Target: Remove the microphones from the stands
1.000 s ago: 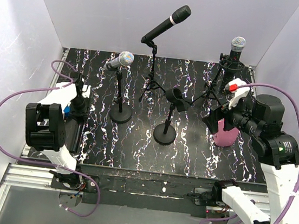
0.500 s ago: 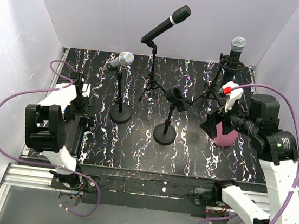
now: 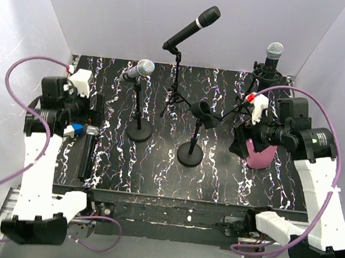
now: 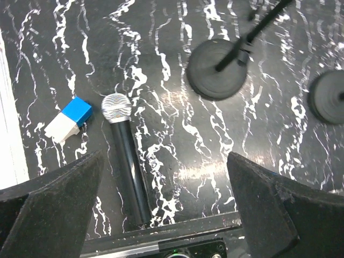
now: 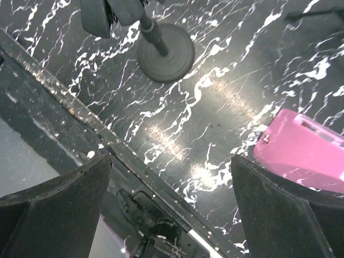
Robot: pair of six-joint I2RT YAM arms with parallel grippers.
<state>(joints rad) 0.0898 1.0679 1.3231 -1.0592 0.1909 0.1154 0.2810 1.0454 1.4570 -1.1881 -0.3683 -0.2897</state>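
Microphone [image 4: 126, 161] off its stand, lying flat on the black marbled table [image 4: 269, 140], left of centre in the left wrist view, grille just beside a blue-and-white block [image 4: 69, 119]. Left gripper [image 4: 165, 161] above it, jaws wide, holding nothing. Right gripper [image 5: 171, 161] wide too, empty. Bare clip stand [image 3: 193, 138] mid-frame in top view

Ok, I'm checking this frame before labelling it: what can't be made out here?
Pink object: top view, the right arm covers part of it; right wrist view, the edge cuts it off.
Blue-and-white block: left wrist view, too small to read any marking.
Empty stand's clip: right wrist view, cut by the top edge.
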